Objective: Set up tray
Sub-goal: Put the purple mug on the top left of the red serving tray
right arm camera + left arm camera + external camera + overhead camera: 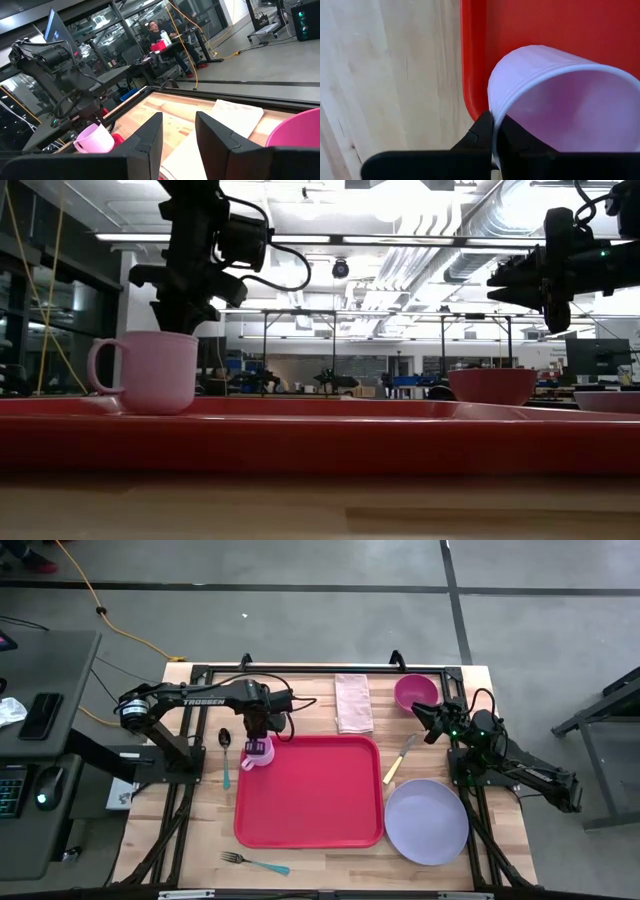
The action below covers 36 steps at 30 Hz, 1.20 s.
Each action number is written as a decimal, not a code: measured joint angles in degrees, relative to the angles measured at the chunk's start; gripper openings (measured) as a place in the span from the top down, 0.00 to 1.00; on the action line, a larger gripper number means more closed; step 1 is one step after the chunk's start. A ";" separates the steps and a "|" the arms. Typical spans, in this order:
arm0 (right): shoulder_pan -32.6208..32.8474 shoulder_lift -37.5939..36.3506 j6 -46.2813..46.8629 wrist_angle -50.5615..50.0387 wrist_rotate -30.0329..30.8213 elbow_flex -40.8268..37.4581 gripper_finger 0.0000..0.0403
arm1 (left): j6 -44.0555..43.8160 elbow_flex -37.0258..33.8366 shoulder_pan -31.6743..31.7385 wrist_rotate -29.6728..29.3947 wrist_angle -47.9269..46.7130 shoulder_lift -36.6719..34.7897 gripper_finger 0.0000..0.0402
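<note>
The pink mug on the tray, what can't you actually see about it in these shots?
- Mug base: low view, hidden behind the tray rim, so contact is unconfirmed.
- Handle: left wrist view, cut off; only the wall shows, pinched by the left claw.
- Mug inside: high view, covered by the left arm.

Showing matte black arm links (190, 697) at upper left, white lettering, looping black cables; wearing small green lights at right arm (470, 730).
</note>
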 joint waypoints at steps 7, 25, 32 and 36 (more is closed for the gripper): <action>0.00 0.00 0.13 0.00 0.00 0.00 0.77 | -1.61 0.00 0.00 -0.02 -0.40 0.00 0.84; -0.02 0.00 0.12 0.00 0.00 0.00 0.77 | -1.75 0.00 0.00 -0.04 -1.71 0.00 0.81; -0.02 0.02 0.08 0.00 0.00 0.00 0.77 | -1.95 0.25 0.00 -0.06 -2.26 0.00 0.82; -0.02 0.00 0.04 0.00 0.00 0.00 0.77 | -1.97 2.54 0.00 -1.21 -3.51 -0.02 0.81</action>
